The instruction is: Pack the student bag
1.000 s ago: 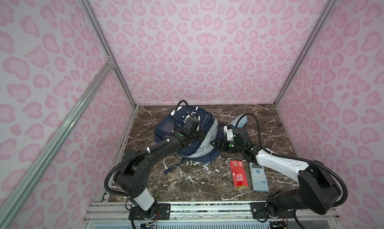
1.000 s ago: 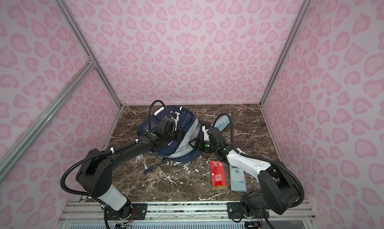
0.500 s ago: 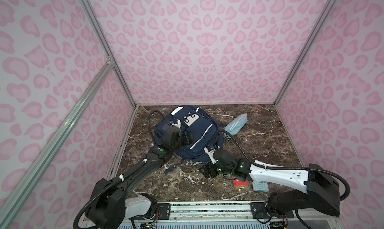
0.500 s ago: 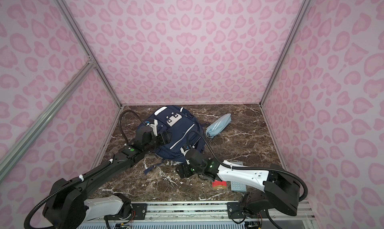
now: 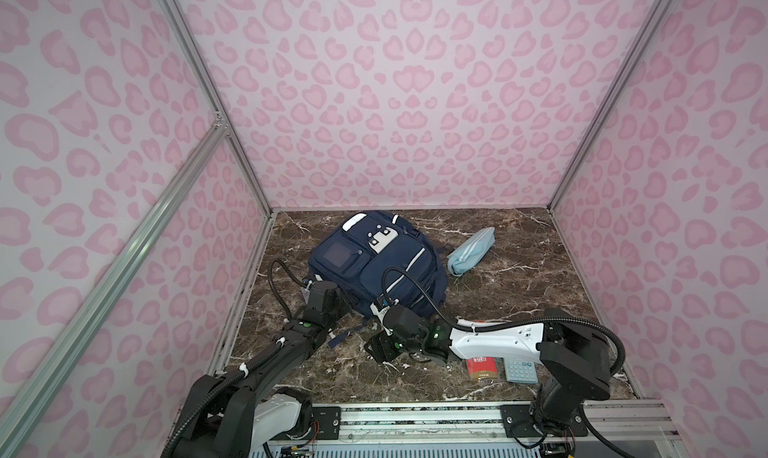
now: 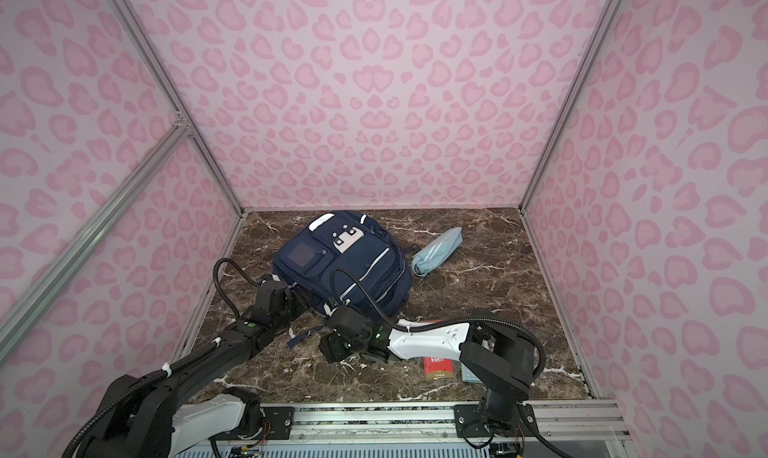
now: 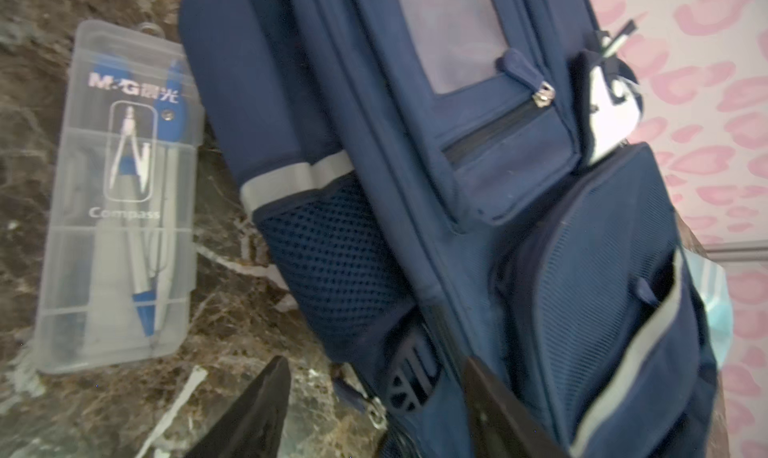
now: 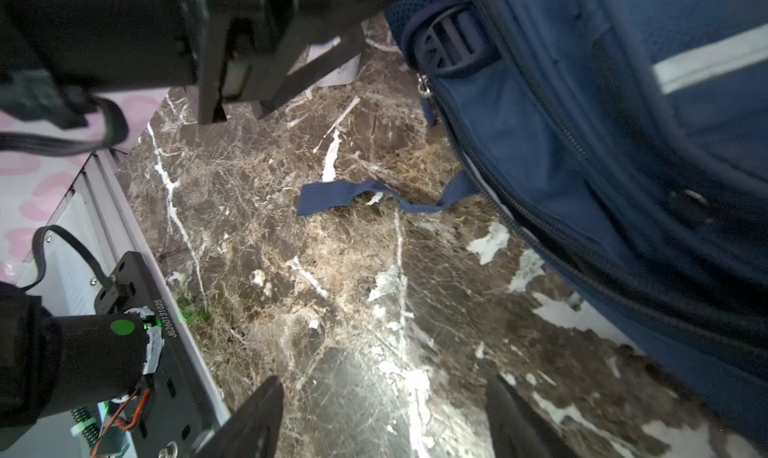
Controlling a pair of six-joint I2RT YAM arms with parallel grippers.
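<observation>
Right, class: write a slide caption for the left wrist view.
Open left gripper by the student bag, a clear compass case beside it on the marble table.

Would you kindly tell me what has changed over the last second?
Both arms drew back from on top of the student bag toward the near edge. The left gripper is open at the bag's near-left corner; the right gripper is open over the table in front of it. Neither holds anything. The pale panel seen on the bag is gone. The bag's place, pencil pouch, red box and calculator are unchanged.
</observation>
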